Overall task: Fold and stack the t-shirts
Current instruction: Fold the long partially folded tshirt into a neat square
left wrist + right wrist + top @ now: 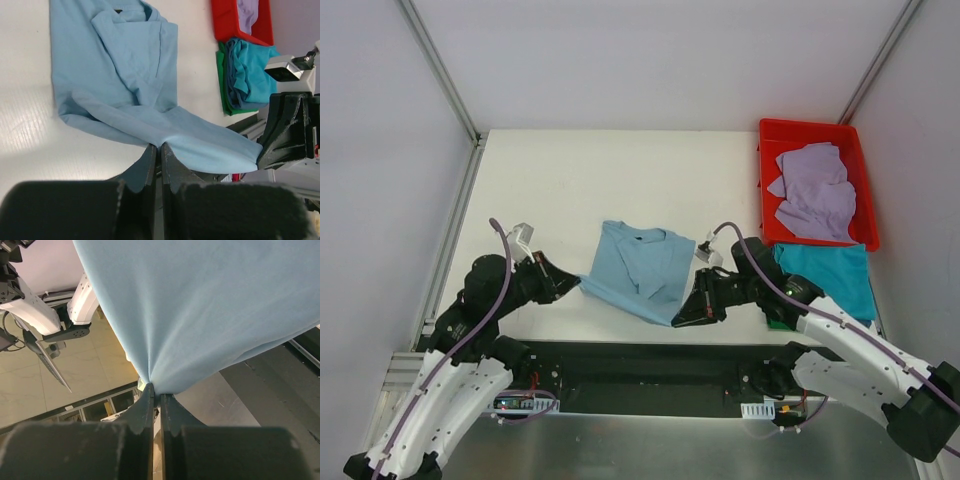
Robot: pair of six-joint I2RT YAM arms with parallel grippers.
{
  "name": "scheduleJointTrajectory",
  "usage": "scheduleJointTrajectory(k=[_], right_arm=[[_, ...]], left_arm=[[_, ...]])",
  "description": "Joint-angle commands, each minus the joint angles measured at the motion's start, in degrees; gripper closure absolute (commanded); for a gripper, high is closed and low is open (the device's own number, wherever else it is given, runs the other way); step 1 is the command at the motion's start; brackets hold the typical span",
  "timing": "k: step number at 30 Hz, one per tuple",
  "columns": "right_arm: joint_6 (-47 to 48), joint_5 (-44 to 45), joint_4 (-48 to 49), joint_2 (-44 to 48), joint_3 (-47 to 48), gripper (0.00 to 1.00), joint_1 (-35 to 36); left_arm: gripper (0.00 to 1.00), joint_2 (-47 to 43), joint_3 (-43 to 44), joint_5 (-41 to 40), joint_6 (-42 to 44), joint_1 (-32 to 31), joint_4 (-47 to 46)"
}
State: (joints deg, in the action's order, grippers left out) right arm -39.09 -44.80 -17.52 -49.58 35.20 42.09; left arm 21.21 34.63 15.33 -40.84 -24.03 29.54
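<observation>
A light blue t-shirt (pixel 642 268) lies partly folded in the middle of the white table, collar towards the back. My left gripper (pixel 572 284) is shut on its near left hem corner (pixel 165 140). My right gripper (pixel 678 318) is shut on its near right hem corner (pixel 155 382). Both hold the hem lifted at the table's near edge. A lavender t-shirt (pixel 815 190) lies crumpled in the red bin (pixel 768 180). Folded teal (pixel 828 275), blue and dark green tees (pixel 221 80) are stacked at the right. No lettering shows on the light blue shirt.
The red bin stands at the back right, the folded stack just in front of it. The table's near edge and black frame (pixel 650 365) run below the grippers. Metal frame posts (pixel 440 70) stand at the back corners.
</observation>
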Motion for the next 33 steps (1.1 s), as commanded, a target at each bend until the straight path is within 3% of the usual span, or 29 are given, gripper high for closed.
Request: scheduleJointTrajectory(k=[1, 6, 11, 15, 27, 33], right_arm=[[0.50, -4.60, -4.10, -1.74, 4.17, 0.99, -1.47], [3.49, -1.62, -4.37, -4.20, 6.54, 1.00, -6.65], [5.60, 1.99, -3.32, -6.75, 8.83, 1.00, -12.11], [7.01, 2.96, -1.64, -10.52, 11.29, 1.00, -14.92], [11.14, 6.47, -0.32, -27.13, 18.32, 1.00, -20.90], [11.40, 9.99, 0.29, -31.45, 18.33, 0.99, -22.48]], left_arm=[[1.00, 5.41, 5.09, -6.54, 1.91, 0.21, -2.37], [1.00, 13.84, 6.32, -7.86, 2.17, 0.21, -7.64], [1.00, 22.89, 8.43, -18.20, 2.26, 0.21, -12.65], [1.00, 31.32, 11.24, -21.83, 2.78, 0.21, -15.91], [1.00, 51.90, 22.14, -25.70, 7.70, 0.48, -17.50], [1.00, 62.97, 28.02, -23.42, 9.37, 1.09, -17.94]])
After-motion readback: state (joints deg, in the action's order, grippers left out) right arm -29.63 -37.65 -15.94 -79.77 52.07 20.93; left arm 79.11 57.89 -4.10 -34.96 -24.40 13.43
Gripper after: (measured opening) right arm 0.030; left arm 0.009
